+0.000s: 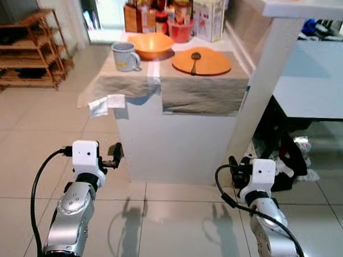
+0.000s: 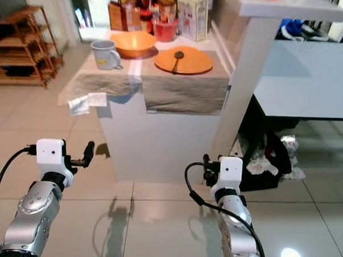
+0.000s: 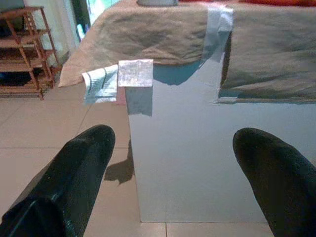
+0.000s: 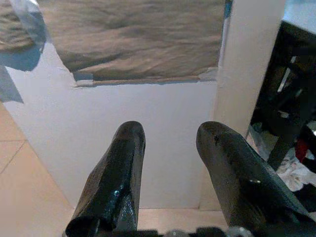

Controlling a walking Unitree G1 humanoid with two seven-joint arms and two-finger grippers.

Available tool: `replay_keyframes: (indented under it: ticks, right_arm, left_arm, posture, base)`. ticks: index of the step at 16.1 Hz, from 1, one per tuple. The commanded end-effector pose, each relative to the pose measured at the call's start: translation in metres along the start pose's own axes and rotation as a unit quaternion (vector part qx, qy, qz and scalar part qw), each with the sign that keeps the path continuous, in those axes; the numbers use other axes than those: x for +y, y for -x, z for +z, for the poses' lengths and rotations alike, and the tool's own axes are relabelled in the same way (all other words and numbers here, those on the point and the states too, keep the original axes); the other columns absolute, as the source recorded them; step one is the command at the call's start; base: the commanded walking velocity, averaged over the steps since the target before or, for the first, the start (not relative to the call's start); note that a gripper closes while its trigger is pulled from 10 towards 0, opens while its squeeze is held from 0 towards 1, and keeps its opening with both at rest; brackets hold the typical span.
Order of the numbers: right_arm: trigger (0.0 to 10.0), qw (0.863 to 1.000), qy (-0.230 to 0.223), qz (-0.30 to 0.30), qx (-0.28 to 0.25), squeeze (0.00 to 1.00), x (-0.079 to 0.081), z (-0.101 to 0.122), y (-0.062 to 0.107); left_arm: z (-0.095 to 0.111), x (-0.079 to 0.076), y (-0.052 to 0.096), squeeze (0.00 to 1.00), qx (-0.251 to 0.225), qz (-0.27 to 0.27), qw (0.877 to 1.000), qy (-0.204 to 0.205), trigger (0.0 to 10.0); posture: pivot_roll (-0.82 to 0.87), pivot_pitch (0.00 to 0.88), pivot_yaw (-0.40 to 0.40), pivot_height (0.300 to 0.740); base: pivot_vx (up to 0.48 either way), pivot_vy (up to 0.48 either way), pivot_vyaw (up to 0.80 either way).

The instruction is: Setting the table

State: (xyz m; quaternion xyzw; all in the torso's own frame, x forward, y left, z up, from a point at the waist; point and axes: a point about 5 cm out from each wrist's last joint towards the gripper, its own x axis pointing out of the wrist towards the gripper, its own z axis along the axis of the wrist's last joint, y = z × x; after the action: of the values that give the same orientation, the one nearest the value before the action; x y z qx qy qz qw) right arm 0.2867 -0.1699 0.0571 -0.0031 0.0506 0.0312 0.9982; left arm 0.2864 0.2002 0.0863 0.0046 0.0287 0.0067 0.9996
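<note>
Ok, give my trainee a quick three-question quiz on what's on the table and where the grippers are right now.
1. True or false: a spoon lies on the orange plate.
2. Which sits nearest the table's left edge: A) orange bowl, B) grey mug, C) red cup?
3. Fill in: the left gripper and right gripper are both ____ and hold nothing.

Key: 1 true; 2 B; 3 open.
</note>
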Motion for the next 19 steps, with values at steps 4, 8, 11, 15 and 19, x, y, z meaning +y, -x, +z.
replay_keyframes:
  ticks: [4,8,11,15,19]
  right_arm:
    - [10.0,0.998,0.016,-0.006,-0.062,0.0,0.0,0.021,-0.005]
    - [10.0,0.991,0.02,-0.013,-0.134,0.0,0.0,0.06,-0.015]
    - [10.0,0.988,0.022,-0.01,-0.152,0.0,0.004,0.073,-0.019]
    - [10.0,0.987,0.022,-0.004,-0.158,0.0,0.008,0.078,-0.019]
    - [10.0,0.987,0.024,0.0,-0.16,0.0,0.01,0.08,-0.019]
  left_arm:
    - [0.012,0.001,-0.002,0.0,-0.032,0.01,0.999,0.002,10.0]
    - [0.035,-0.005,-0.009,0.0,-0.071,-0.003,0.997,-0.012,10.0]
    - [0.036,-0.006,-0.011,0.0,-0.068,-0.006,0.997,-0.017,10.0]
    - [0.035,-0.007,-0.01,0.0,-0.065,-0.012,0.998,-0.015,10.0]
    - [0.034,-0.013,-0.009,0.0,-0.062,-0.021,0.998,-0.022,10.0]
  posture:
    - [-0.1,0.0,0.042,0.74]
    - [-0.11,0.0,0.044,0.74]
    - [-0.11,0.0,0.048,0.74]
    - [-0.1,0.0,0.047,0.74]
    - [-0.1,0.0,0.048,0.74]
  base:
    - [0.435,0.0,0.0]
    - [0.435,0.0,0.0]
    - [0.435,0.0,0.0]
    - [0.438,0.0,0.0]
    - [0.111,0.0,0.0]
